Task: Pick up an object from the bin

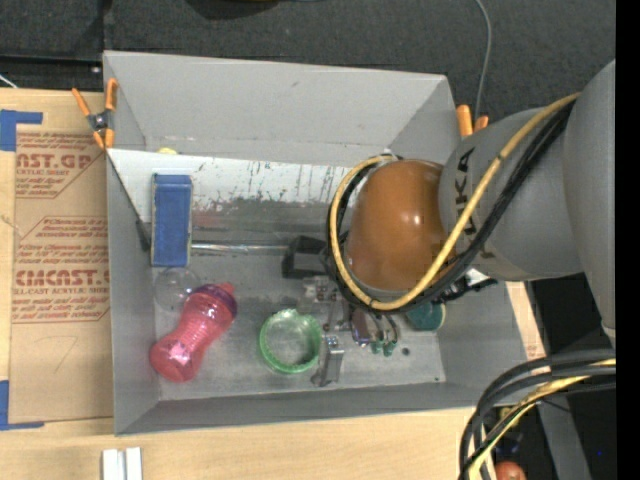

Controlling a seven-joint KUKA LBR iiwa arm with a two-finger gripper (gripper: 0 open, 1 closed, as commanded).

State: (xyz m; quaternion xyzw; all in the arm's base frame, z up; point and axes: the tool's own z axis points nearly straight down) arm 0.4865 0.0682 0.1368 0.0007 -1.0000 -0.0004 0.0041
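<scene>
The arm [540,198] is reaching into the bin [280,108] from the right. Its thick grey link is crossing the bin's right wall, and its wrist is bending down over the middle of the floor. The orange cover [395,230] on the wrist is facing the camera, with yellow and black cables [345,258] looping round it. Below the cover the hand [330,360] is pointing down at the front part of the floor. Its tip is lying just right of a green see-through ring [290,343] at the front middle of the bin; whether the two are touching is unclear. The wrist is covering most of the hand, so I cannot tell how far it is open or whether it has hold of anything.

A teal thing [427,316] is peeking out from under the cover's right side, mostly hidden. A black thing [303,258] is sticking out at the cover's left, its shape hard to make out. Well to the left, a pink bottle [192,333] is lying on its side with a clear thing [172,288] just above it. A blue block [172,218] is lying beside the left wall.
</scene>
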